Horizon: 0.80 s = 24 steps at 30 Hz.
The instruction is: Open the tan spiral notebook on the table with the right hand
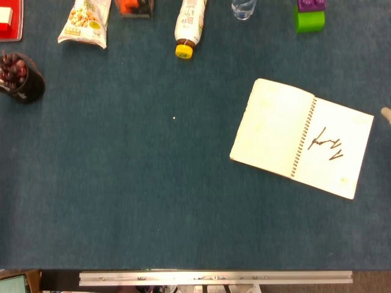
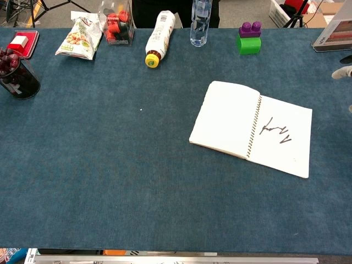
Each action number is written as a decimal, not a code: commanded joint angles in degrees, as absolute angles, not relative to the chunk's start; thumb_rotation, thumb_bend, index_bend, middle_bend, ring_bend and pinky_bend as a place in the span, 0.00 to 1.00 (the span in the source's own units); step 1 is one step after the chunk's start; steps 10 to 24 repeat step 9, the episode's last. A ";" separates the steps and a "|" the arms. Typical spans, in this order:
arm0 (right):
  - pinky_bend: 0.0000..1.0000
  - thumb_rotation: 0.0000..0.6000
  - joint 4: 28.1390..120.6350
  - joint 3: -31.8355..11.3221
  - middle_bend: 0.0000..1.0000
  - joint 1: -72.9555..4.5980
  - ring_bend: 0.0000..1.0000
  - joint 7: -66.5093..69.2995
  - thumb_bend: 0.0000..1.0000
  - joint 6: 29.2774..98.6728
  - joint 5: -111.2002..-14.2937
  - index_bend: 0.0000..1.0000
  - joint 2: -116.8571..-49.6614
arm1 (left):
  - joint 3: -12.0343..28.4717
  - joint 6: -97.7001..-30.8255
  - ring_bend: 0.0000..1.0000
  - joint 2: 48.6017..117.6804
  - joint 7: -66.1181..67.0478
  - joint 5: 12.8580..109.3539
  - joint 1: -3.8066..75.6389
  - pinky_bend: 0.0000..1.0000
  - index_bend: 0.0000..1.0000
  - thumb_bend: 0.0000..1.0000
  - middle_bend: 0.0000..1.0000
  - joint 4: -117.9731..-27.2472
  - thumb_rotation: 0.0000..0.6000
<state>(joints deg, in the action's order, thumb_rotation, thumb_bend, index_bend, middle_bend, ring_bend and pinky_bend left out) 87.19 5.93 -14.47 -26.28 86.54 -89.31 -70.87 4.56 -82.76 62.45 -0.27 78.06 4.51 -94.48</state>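
Observation:
The spiral notebook (image 1: 302,138) (image 2: 252,127) lies open and flat on the blue table, right of centre. Its left page is blank and its right page bears a dark scribble. Only fingertips of my right hand (image 2: 344,70) (image 1: 386,114) show at the right edge of both views, clear of the notebook and holding nothing that I can see. How the rest of that hand is set is hidden. My left hand is in neither view.
Along the far edge lie a snack bag (image 2: 78,36), a red-and-black item in a clear box (image 2: 117,25), a lying bottle with a yellow cap (image 2: 158,31), a clear water bottle (image 2: 201,22) and a green-and-purple block (image 2: 249,37). A dark cup of red fruit (image 2: 16,74) stands far left.

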 commanded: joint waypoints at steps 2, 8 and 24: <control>0.11 1.00 85.33 7.27 0.21 -11.18 0.06 -21.51 0.29 90.35 -92.77 0.31 -70.57 | 4.70 -83.05 0.25 62.72 -0.61 78.35 4.50 0.39 0.37 0.24 0.31 -94.08 1.00; 0.11 1.00 84.12 7.04 0.21 -7.19 0.06 -17.62 0.29 95.07 -93.96 0.31 -70.66 | 4.70 -82.43 0.25 63.10 -0.39 78.15 4.76 0.39 0.37 0.24 0.31 -93.63 1.00; 0.11 1.00 83.73 6.88 0.21 -6.75 0.06 -16.94 0.29 95.31 -93.71 0.31 -70.67 | 4.67 -82.30 0.25 63.12 -0.26 78.13 4.81 0.39 0.37 0.24 0.31 -93.66 1.00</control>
